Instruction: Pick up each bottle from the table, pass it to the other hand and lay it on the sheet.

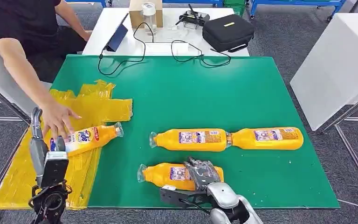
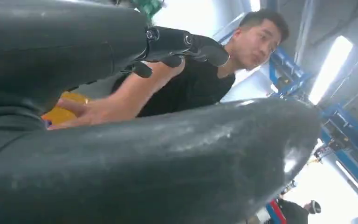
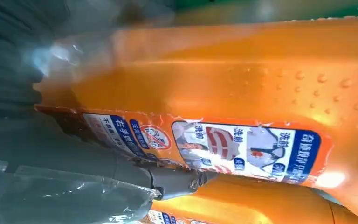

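Note:
Several orange bottles with clear caps lie on the green table. The nearest bottle lies at the front edge, and my right hand grips it from above, a dark finger running along its label. Two more bottles lie end to end behind it. Another bottle lies on the yellow sheet with a person's hand resting on it. My left hand is raised beside that bottle, fingers apart, holding nothing.
The person sits at the table's far left corner, arm reaching over the sheet. A black cable trails onto the table's far edge. Behind it a white table carries a black case, a tablet and a box.

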